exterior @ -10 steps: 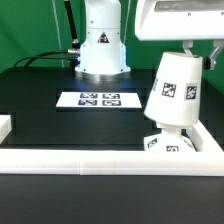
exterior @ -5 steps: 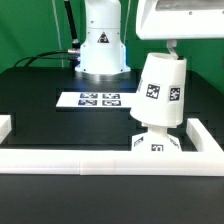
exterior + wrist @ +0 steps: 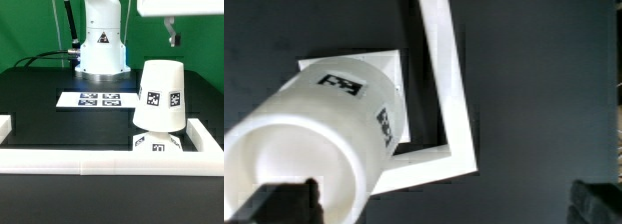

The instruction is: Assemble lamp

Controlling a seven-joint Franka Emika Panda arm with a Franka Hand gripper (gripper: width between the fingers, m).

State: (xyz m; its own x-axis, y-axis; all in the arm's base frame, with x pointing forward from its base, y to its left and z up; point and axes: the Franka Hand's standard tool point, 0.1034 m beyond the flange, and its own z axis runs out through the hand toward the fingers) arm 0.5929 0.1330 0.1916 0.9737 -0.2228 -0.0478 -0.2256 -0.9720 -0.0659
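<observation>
The white cone shade (image 3: 162, 97) stands upright over the small square base (image 3: 155, 146) in the right corner of the white frame. The bulb is hidden, presumably under the shade. My gripper (image 3: 176, 38) hangs above the shade, clear of it, open and empty. In the wrist view the shade (image 3: 322, 135) lies below the camera, with the two dark fingertips (image 3: 278, 205) far apart and nothing between them; the gripper's midpoint (image 3: 438, 208) is over bare black table.
A white frame wall (image 3: 90, 160) runs along the front and up the right side (image 3: 441, 70). The marker board (image 3: 98, 99) lies mid-table. The robot's base (image 3: 100, 45) stands at the back, with cables to its left.
The shade went from tilted in the gripper to upright and lower on the base. The gripper let go of it and rose.
</observation>
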